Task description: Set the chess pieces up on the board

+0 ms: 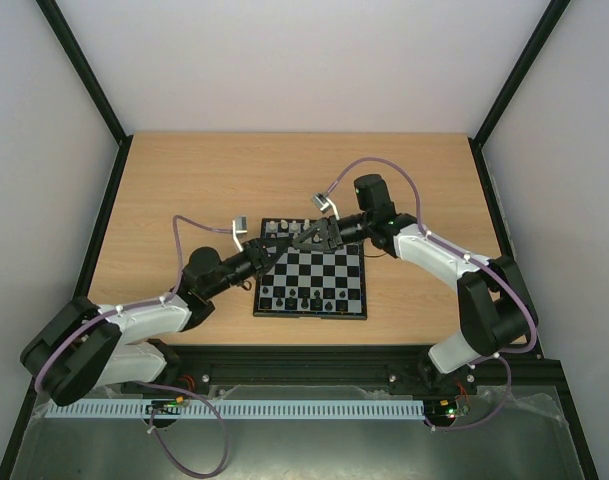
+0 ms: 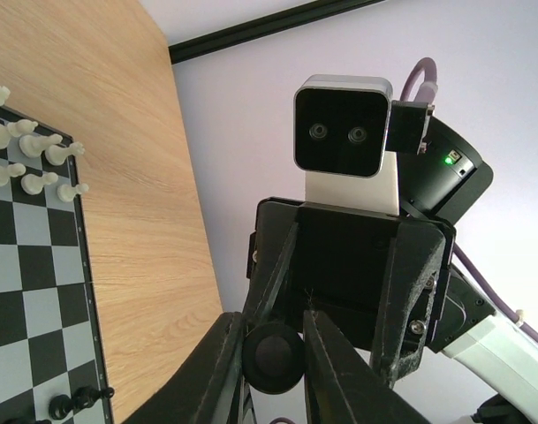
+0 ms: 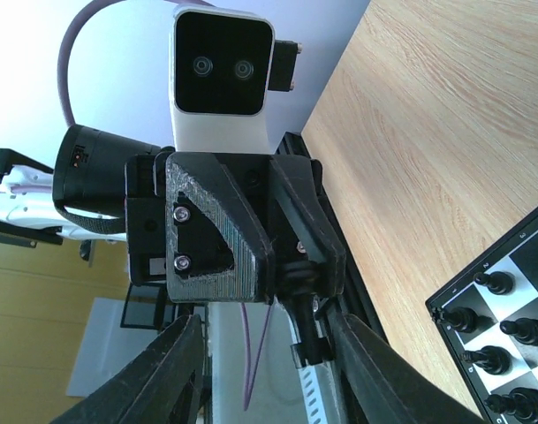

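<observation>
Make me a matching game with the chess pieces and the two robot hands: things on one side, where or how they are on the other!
1 white pieces
2 row of black pieces
3 left gripper
4 right gripper

A open
B far edge of the board
C shut on one black piece
D near edge of the board

Pairs: 1-B, 2-D, 3-C, 4-A

Your left gripper (image 1: 276,251) and right gripper (image 1: 307,240) meet above the far half of the black-and-grey checkered chessboard (image 1: 336,270) on the wooden table (image 1: 184,185); white chess pieces (image 1: 275,227) line its far edge, black chess pieces (image 1: 312,298) the near.
</observation>
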### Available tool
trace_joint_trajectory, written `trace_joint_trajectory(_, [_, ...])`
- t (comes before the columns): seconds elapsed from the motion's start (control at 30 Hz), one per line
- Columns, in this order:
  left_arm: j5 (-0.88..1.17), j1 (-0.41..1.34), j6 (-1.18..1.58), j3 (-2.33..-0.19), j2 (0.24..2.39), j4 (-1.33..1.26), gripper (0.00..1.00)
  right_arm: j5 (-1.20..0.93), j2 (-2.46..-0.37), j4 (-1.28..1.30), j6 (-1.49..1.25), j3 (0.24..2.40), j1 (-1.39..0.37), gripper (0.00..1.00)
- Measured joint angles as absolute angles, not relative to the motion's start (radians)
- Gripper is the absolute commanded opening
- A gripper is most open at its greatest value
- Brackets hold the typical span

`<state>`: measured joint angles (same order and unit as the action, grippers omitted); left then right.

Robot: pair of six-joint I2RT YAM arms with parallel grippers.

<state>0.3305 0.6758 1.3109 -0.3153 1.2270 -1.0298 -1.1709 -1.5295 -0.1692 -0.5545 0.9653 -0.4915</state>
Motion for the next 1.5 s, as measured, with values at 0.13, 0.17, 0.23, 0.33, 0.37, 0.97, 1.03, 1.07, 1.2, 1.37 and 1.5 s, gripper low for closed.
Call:
trace_joint_trajectory(0.13, [0.329,0.681,1.317,-0.321,1.239,-1.049,0.14,-1.176,-1.53,-0.181,-0.566,0.962,-0.492,0.37])
trace_joint_trajectory(0.17, [0.328,0.683,1.318,-0.325,1.241,-1.051,0.14,-1.177,-1.53,-0.182,-0.567,0.96,-0.493,0.36])
trace_joint_trajectory(0.23, [0.328,0.685,1.32,-0.33,1.243,-1.061,0.14,-1.18,-1.533,-0.184,-0.569,0.96,-0.494,0.33])
trace_joint_trajectory(0.33, [0.327,0.685,1.321,-0.331,1.245,-1.067,0.14,-1.182,-1.538,-0.186,-0.57,0.956,-0.496,0.26])
trace_joint_trajectory(0.37, [0.326,0.685,1.321,-0.331,1.247,-1.068,0.14,-1.182,-1.539,-0.186,-0.569,0.955,-0.497,0.23])
trace_joint_trajectory(0.97, [0.308,0.683,1.164,-0.441,1.187,-0.787,0.64,-1.051,-1.54,0.173,-0.217,1.069,-0.498,0.04])
trace_joint_trajectory(1.03, [0.302,0.672,1.088,-0.499,1.142,-0.64,0.67,-0.987,-1.537,0.292,-0.097,1.128,-0.498,0.04])
trace_joint_trajectory(1.07, [0.301,0.663,1.043,-0.537,1.118,-0.553,0.68,-0.957,-1.533,0.338,-0.043,1.153,-0.498,0.04])
trace_joint_trajectory(1.2, [0.288,0.58,0.871,-0.67,1.061,-0.282,0.71,-0.804,-1.502,0.539,0.175,1.223,-0.498,0.04])
trace_joint_trajectory(1.37, [0.287,0.42,0.654,-0.774,1.045,-0.014,0.72,-0.564,-1.446,0.756,0.414,1.25,-0.498,0.04])
trace_joint_trajectory(1.5, [0.286,0.318,0.52,-0.772,1.047,0.113,0.72,-0.379,-1.41,0.868,0.547,1.25,-0.516,0.04])
